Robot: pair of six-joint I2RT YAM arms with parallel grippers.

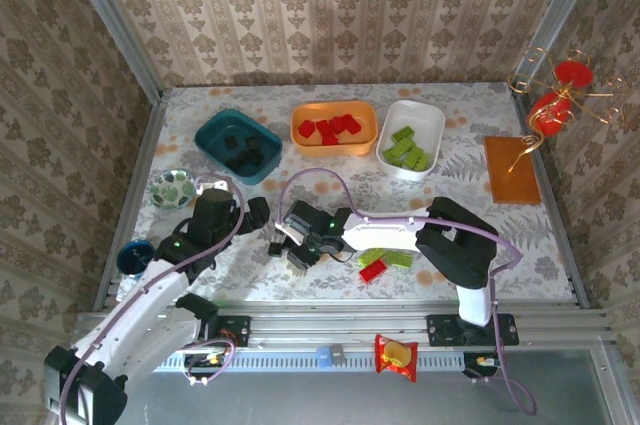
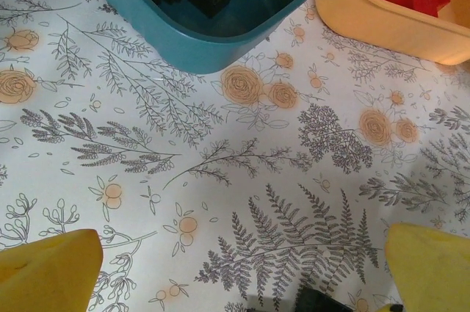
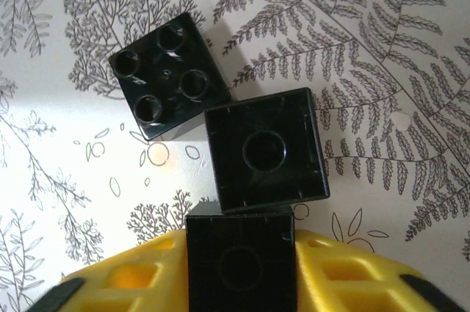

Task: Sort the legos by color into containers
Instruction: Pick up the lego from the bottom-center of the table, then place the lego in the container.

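The right pincer (image 3: pixel 239 244) is closed on a black brick (image 3: pixel 241 268), with a yellow finger (image 3: pixel 132 279) against each flat side. I judge that it took this one because it is the nearest of the cluster and its sides are free to reach. The brick is square and glossy, and its hollow underside seems turned to the camera.

Two more black ones lie on the table (image 3: pixel 382 48). An upside-down brick (image 3: pixel 264 149) lies just beside or touching the held one at 12 o'clock, and a studs-up brick (image 3: pixel 170 77) at 11 o'clock.

From above, the cluster sits near the table's middle. The teal tray (image 1: pixel 207 131), with black bricks (image 1: pixel 245 150) inside, lies at 11 o'clock from it.

The left pincer (image 2: pixel 235 275) hangs wide open and empty, probably keeping out of the way. Green bricks (image 1: pixel 385 260) and a red brick (image 1: pixel 372 272) lie loose at 3 o'clock.
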